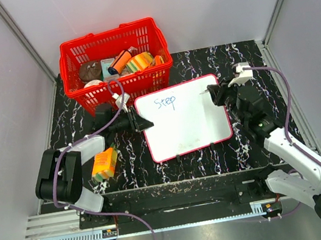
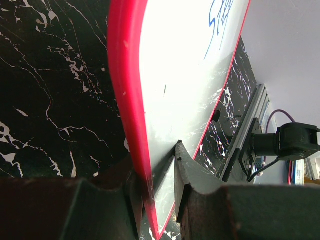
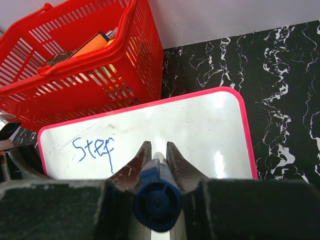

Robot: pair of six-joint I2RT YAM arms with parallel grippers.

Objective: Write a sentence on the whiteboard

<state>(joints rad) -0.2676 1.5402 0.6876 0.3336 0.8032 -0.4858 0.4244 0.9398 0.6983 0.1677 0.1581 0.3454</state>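
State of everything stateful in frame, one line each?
whiteboard: on table, left edge clamped
sentence: only "Step" written, blue
left gripper: shut on whiteboard edge
right gripper: shut on marker
marker: held, tip toward whiteboard; contact unclear
red basket: upright, filled
orange packet: lying on table, untouched

The table (image 1: 242, 57) was a black slab veined in white. The whiteboard (image 1: 189, 124) stood propped up near the middle of it (red-framed, rounded at the corners, a little askew to the table's edges). Just behind the whiteboard's left half stood a red basket (image 1: 136, 82), close to the frame. Left of the whiteboard's near corner lay a small orange and yellow block (image 1: 104, 164), apart from it.
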